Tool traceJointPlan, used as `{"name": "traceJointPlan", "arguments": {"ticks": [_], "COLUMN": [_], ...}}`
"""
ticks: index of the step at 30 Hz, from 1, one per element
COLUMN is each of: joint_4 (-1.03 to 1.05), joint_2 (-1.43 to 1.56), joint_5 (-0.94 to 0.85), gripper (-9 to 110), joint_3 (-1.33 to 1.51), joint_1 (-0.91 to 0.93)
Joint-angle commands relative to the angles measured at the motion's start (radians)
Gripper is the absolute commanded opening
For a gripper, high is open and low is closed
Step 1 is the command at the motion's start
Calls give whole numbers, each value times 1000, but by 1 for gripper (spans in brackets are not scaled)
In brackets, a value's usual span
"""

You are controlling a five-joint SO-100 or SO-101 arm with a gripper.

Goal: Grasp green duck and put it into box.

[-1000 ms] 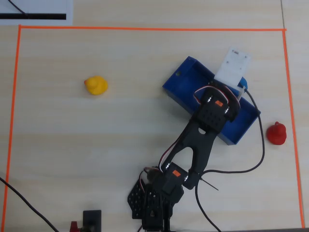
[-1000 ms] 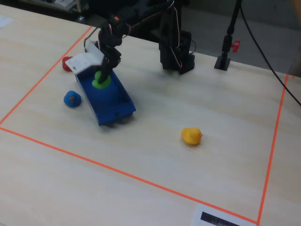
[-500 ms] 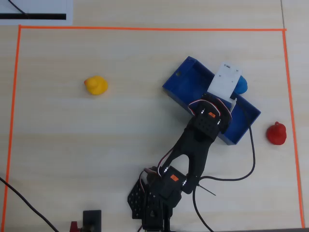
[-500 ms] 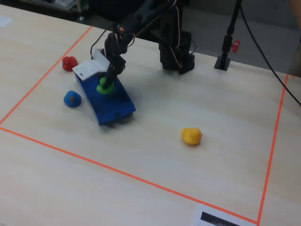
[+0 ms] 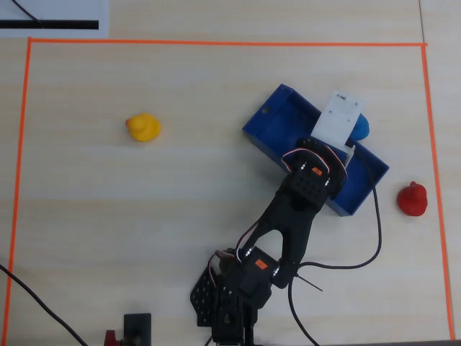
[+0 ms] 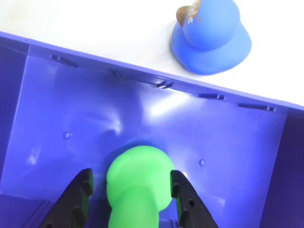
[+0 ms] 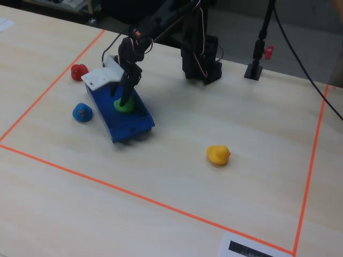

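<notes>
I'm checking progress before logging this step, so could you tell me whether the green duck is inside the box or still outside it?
Inside. In the wrist view the green duck sits on the box floor between the gripper fingers; the fixed view agrees.

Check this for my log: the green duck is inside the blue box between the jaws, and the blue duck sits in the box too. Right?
Not quite. The blue duck sits on the table outside the box, beyond its wall, as the wrist view shows. The green duck is inside, between the jaws.
</notes>
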Motion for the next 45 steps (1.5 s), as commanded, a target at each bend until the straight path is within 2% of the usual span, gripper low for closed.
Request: {"name": "traceJointPlan", "arguments": {"ticks": [1,4,7,9,13,16,24,31,37,45], "joint_4": [-114,-229,-132,104,739,953,742,603,561,703], "joint_2": [176,347,522,624,704,756,1123,1324,1424,1536], "joint_5": [100,172,212,155,75,86,58,52,41,40], "gripper": [0,0,0,0,0,0,0,0,0,1], "joint_3": [-21,43,61,43,-61,-2,558,857,979,1019], "joint_1": [-44,-135,-267,-359,-540,-652,-715,-738,-735,-738]}}
